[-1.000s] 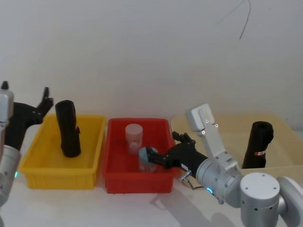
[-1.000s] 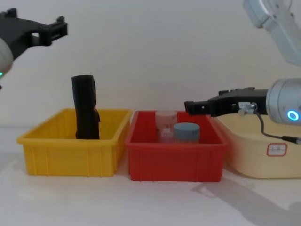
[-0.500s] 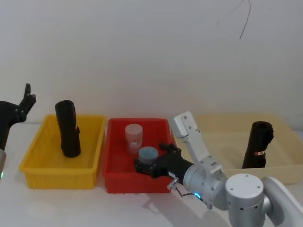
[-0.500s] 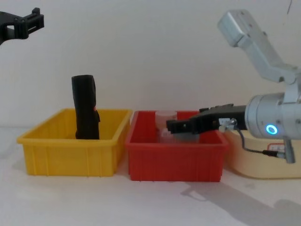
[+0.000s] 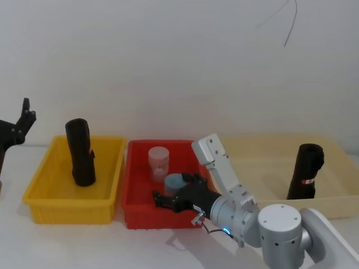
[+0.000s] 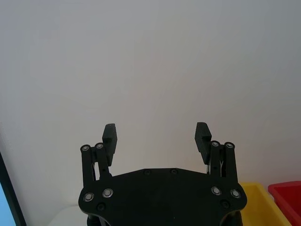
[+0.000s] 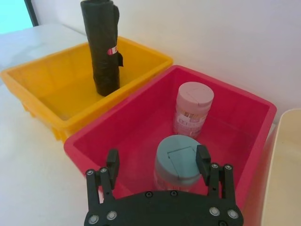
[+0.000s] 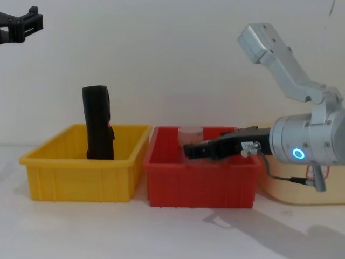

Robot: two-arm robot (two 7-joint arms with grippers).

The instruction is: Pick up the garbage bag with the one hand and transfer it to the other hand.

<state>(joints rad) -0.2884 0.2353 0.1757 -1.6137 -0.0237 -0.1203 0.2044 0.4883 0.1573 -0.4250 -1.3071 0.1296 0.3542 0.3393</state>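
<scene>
The garbage bag (image 5: 80, 152) is a tall black roll with a small red label, standing upright in the yellow bin (image 5: 39, 188) at the left. It rises above the bin's walls in the chest view (image 8: 98, 123) and the right wrist view (image 7: 102, 47). My right gripper (image 5: 160, 199) is open and hovers over the front of the red bin (image 5: 134, 213), well right of the bag. Its wrist view has the blue-lidded jar (image 7: 177, 160) below the open gripper (image 7: 157, 160). My left gripper (image 5: 22, 119) is raised at the far left, open and holding nothing (image 6: 155, 134).
The red bin also holds a clear jar with a pale lid (image 5: 159, 162). A beige tub (image 5: 336, 196) at the right holds another black roll (image 5: 305, 171). A white wall stands close behind the bins. Bare white table lies in front of them.
My right gripper has swung left and lower, from the red bin's right side to above its front. My left gripper has drawn back toward the left edge. The bag has not moved.
</scene>
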